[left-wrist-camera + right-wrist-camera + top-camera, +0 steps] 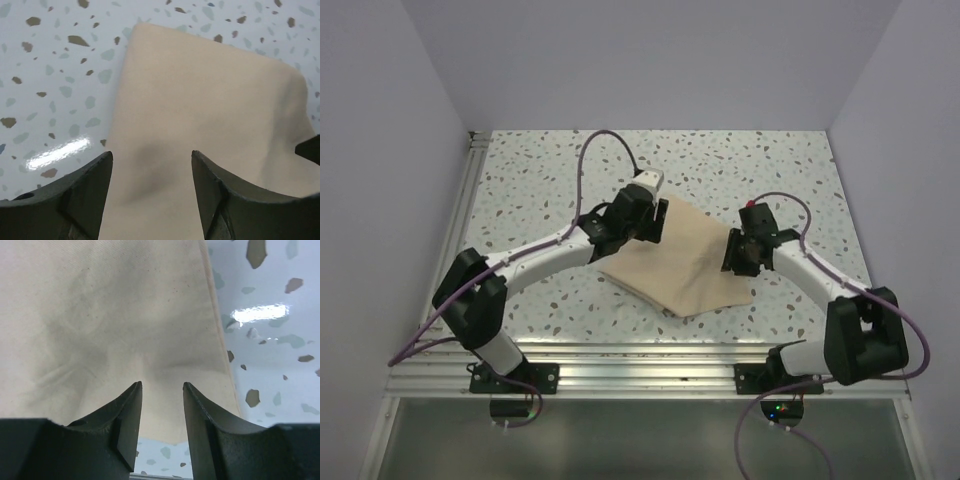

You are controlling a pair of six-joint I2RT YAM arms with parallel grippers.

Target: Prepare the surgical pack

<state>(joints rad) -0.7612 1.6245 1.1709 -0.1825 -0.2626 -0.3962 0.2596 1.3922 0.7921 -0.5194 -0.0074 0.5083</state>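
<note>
Tan cloth bundle (685, 268) lies flat mid-bench (530, 175), between both arms. Left pincer (152, 156) spread wide over bundle's far-left part, nothing between fingers. Right pincer (162, 386) at bundle's right edge, fingers apart, gripping nothing.

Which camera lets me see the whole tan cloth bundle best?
The top camera: almost the whole tan cloth bundle shows there at once. The left wrist view shows only one end; the right wrist view, just one edge close up.
</note>
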